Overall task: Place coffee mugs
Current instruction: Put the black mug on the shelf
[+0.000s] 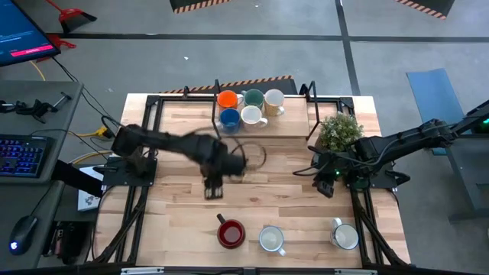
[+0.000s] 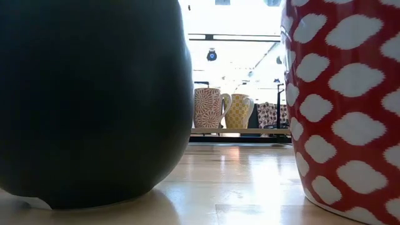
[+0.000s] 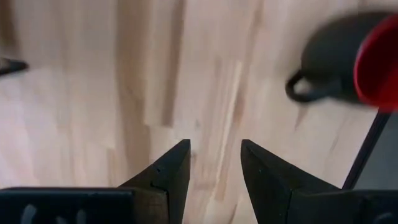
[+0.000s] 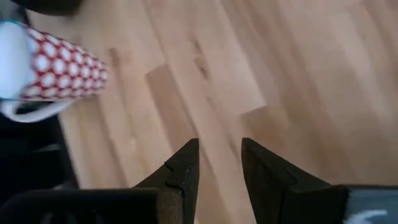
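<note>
Looking down, I see five coffee mugs (image 1: pixel 246 108) clustered at the far edge of the worktop (image 1: pixel 290 202) and three along the near edge. My left gripper (image 1: pixel 212 189) hovers mid-worktop beyond the dark red mug (image 1: pixel 231 234), fingers (image 3: pixel 171 174) slightly apart, empty. My right gripper (image 1: pixel 327 186) is moving by the plant (image 1: pixel 340 130), fingers likewise parted, empty.

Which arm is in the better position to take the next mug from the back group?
Probably the left. The left gripper is empty over mid-table, near the blue mug and its group. The right gripper is moving, empty, by the potted plant.
</note>
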`<state>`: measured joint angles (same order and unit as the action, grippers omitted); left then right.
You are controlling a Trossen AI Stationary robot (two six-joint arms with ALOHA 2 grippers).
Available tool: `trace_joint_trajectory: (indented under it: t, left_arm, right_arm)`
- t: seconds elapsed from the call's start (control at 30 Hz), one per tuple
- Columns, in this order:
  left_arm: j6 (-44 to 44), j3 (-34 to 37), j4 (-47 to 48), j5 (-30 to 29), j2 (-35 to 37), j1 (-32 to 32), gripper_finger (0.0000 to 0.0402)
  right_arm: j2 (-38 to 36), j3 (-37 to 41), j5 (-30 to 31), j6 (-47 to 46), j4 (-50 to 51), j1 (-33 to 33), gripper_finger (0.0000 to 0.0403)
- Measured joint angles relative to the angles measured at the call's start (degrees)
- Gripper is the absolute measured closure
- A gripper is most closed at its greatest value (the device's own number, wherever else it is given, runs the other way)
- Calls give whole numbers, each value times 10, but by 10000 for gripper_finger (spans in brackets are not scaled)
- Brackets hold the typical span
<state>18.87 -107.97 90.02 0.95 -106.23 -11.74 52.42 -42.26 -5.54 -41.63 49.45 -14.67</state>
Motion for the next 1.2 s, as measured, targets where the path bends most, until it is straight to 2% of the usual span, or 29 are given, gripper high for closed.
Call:
trace_joint_trajectory:
  t: [0.17,0.37,0.57,0.83,0.93,1.03,1.1,1.2]
  left_arm:
    - [58,76,0,11,12,-76,270]
    - [172,153,0,22,38,-164,271]
    - [269,187,-2,12,72,-240,271]
    - [422,208,-49,-65,117,-319,271]
    - [457,208,-60,-80,122,-338,271]
    - [471,208,-63,-81,121,-353,271]
    - [479,208,-62,-87,121,-362,271]
    - [486,208,-62,-107,121,-373,271]
  right_arm:
    - [6,0,-49,-21,-77,0,304]
    - [48,0,-93,-67,-234,-23,304]
    - [122,0,-91,-154,-355,-85,304]
    - [235,-1,-48,-201,-488,-157,304]
    - [272,-37,-32,-186,-483,-163,304]
    - [309,-112,-15,-130,-436,-163,304]
    - [334,-184,2,-75,-361,-163,304]
    - [374,-314,63,-3,-197,-163,304]
